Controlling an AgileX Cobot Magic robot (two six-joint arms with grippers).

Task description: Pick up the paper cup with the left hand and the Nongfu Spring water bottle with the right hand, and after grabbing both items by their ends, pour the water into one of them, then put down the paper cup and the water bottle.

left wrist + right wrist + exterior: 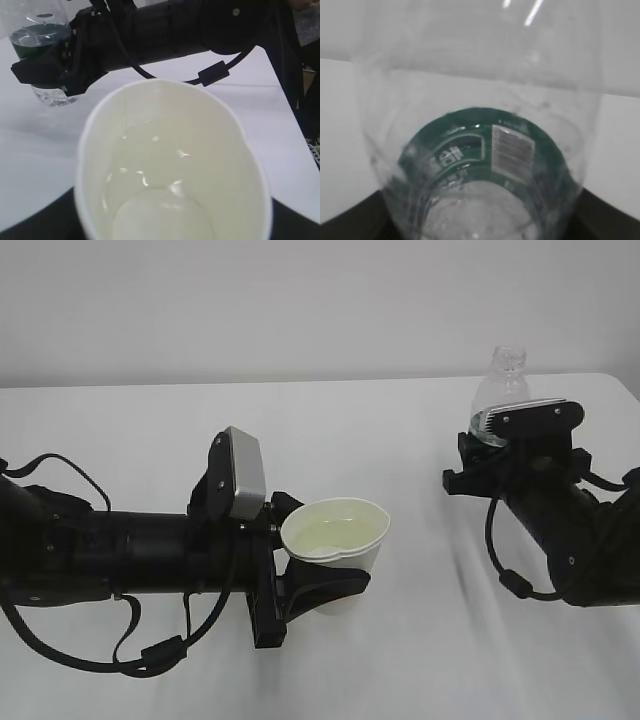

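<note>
1. Clearly, the paper cup (335, 540) is clasped in the left gripper (300, 585), standing upright near the middle of the bench (150, 420), toward its front edge; whether its base touches the surface I cannot tell.
2. Its rim is pinched slightly out of round, so the wall is thin and soft; a firmer squeeze would likely buckle it.
3. It holds the water (155, 200), so it should feel bottom-heavy and will slop if tipped; low on the wall, near the stiffer base, seems the safest hold.
4. The Nongfu Spring water bottle (497, 390) stands upright near the right edge, gripped around its green label band by the right gripper (515, 425).
5. The bottle looks nearly drained, hence light, smooth and crushable; the banded lower body is the sensible hold.
</note>
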